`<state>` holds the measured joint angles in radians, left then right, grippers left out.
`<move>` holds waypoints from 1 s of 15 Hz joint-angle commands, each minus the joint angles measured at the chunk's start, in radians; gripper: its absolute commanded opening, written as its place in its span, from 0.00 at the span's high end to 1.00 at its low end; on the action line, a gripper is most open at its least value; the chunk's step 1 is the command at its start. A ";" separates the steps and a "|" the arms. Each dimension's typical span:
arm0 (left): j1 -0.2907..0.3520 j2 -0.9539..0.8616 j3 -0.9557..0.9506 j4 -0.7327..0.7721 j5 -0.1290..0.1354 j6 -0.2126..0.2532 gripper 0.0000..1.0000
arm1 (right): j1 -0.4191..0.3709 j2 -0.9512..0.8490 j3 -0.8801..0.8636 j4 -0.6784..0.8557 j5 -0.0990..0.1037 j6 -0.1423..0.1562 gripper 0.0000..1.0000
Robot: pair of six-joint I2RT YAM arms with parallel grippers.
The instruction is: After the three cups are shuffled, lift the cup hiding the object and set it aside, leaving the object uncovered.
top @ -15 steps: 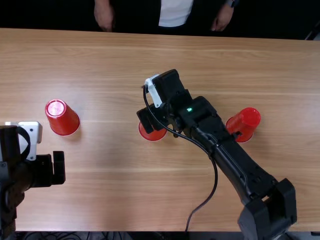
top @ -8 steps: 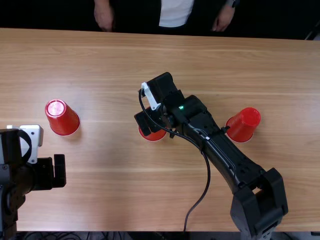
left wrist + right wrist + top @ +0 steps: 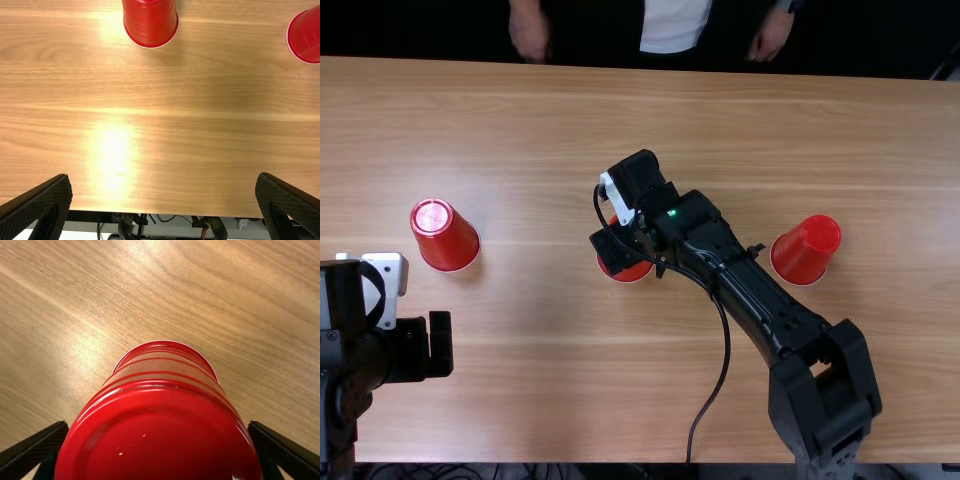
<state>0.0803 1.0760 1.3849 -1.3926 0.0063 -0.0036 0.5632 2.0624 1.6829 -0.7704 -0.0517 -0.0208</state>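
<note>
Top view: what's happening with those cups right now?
Three red cups stand upside down on the table. The right hand is around the middle cup, open, with a finger on each side. That cup sits on the wood and is not yet lifted. The left cup and the right cup stand alone, untouched. The left hand is open and empty near the table's near left edge.

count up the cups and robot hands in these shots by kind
red cups: 3 (left cup, middle cup, right cup)
robot hands: 2 (left hand, right hand)
total: 5
</note>
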 commanded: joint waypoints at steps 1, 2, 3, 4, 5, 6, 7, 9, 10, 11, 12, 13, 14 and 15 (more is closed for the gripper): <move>0.004 -0.010 -0.020 0.001 -0.006 0.004 0.00 | 0.015 0.019 0.026 -0.002 0.002 0.008 0.50; 0.004 -0.010 -0.020 0.001 -0.006 0.004 0.00 | 0.015 0.018 0.024 -0.002 0.002 0.008 0.68; 0.003 -0.010 -0.018 0.001 -0.006 0.004 0.00 | 0.015 0.016 0.024 -0.002 0.002 0.008 0.83; 0.001 -0.008 -0.018 0.001 -0.006 0.004 0.00 | 0.017 0.015 0.023 -0.002 0.002 0.008 0.93; 0.001 -0.008 -0.018 0.001 -0.006 0.004 0.00 | 0.017 0.008 0.021 -0.002 0.002 0.006 1.00; 0.001 -0.007 -0.017 0.001 -0.006 0.004 0.00 | 0.017 0.005 0.020 -0.002 0.002 0.008 1.00; -0.001 -0.005 -0.017 0.003 -0.006 0.004 0.00 | 0.015 -0.002 0.018 -0.004 0.002 0.008 1.00; -0.002 -0.002 -0.015 0.003 -0.006 0.004 0.00 | 0.007 -0.071 0.014 -0.006 0.002 0.010 1.00; -0.002 -0.001 -0.015 0.006 -0.006 0.004 0.00 | 0.007 -0.107 0.009 -0.006 0.002 0.010 1.00; -0.002 0.001 -0.017 0.012 -0.006 0.004 0.00 | 0.004 -0.130 -0.003 -0.006 0.002 0.010 1.00; -0.004 0.004 -0.017 0.014 -0.006 0.005 0.00 | 0.004 -0.159 -0.014 -0.009 0.002 0.013 1.00; -0.004 0.004 -0.018 0.014 -0.006 0.005 0.00 | 0.001 -0.202 -0.025 -0.013 0.000 0.047 1.00; -0.004 0.006 -0.018 0.014 -0.004 0.005 0.00 | -0.009 -0.251 -0.038 -0.013 0.000 0.082 1.00; -0.004 0.006 -0.020 0.016 -0.006 0.005 0.00 | -0.037 -0.292 -0.052 -0.011 0.000 0.087 1.00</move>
<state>0.0803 1.0782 1.3849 -1.3808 0.0055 -0.0036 0.5507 1.8111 1.6459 -0.7807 -0.0547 0.0303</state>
